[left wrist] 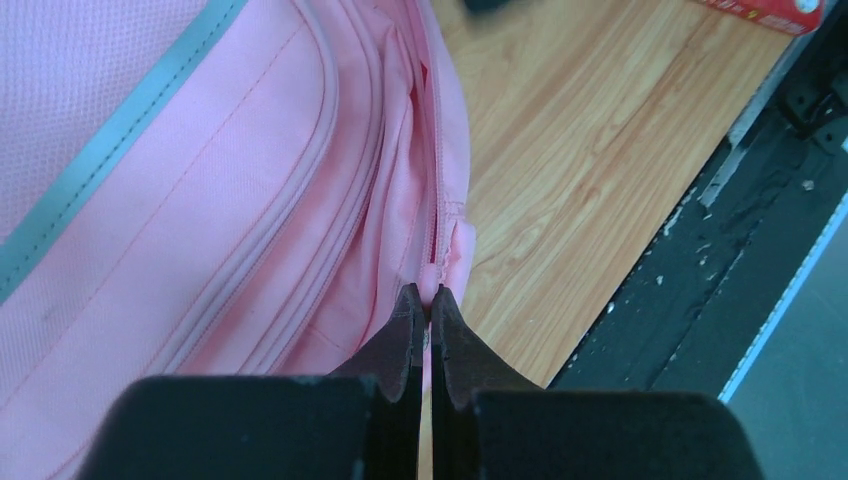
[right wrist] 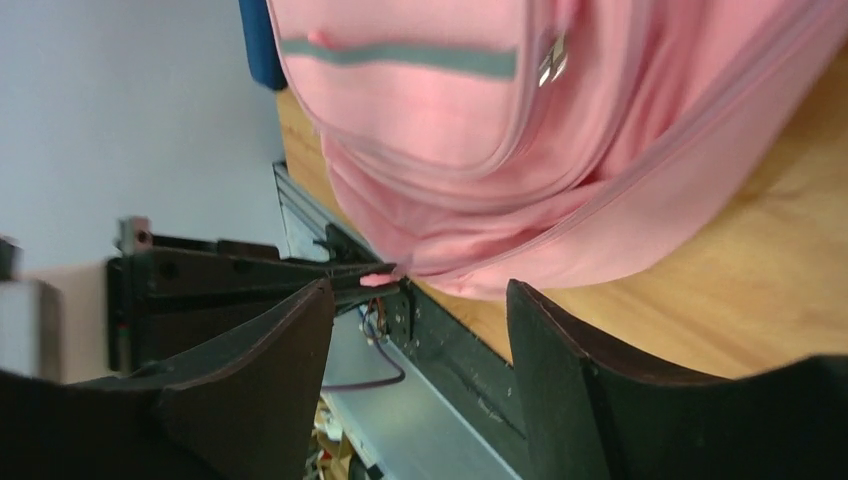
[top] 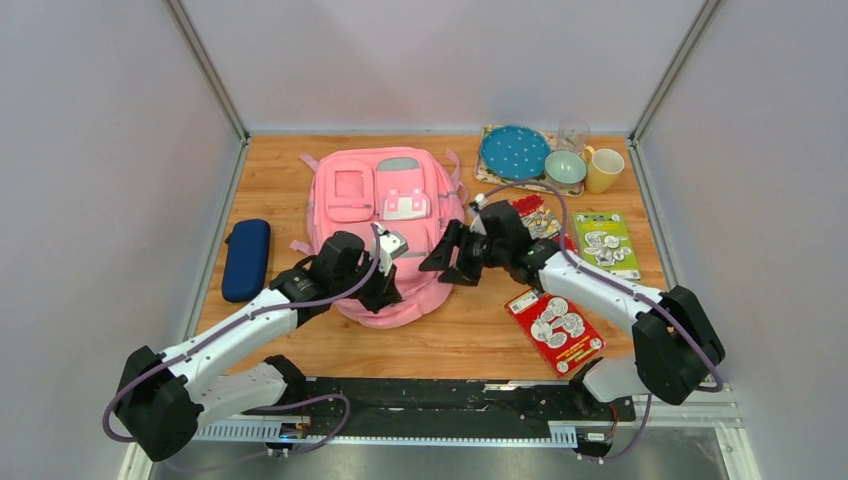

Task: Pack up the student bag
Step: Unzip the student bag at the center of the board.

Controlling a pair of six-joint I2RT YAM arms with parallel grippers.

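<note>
The student bag [top: 352, 215], a pink backpack with a grey strip, lies flat in the middle of the wooden table. My left gripper [top: 388, 292] is at its near end. In the left wrist view that gripper [left wrist: 430, 293] is shut, pinching a fold of the bag [left wrist: 200, 200] beside the zip line. My right gripper [top: 446, 262] hovers at the bag's right side. It stands open [right wrist: 420, 290] with nothing between its fingers, and the bag [right wrist: 450, 130] lies just beyond the tips.
A navy zip case [top: 246, 259] lies left of the bag. To the right are a red booklet [top: 555, 330], a green booklet [top: 606, 243] and another red packet [top: 535, 215]. A blue plate [top: 514, 152], bowl [top: 565, 167], yellow mug [top: 604, 170] and glass [top: 573, 135] stand back right.
</note>
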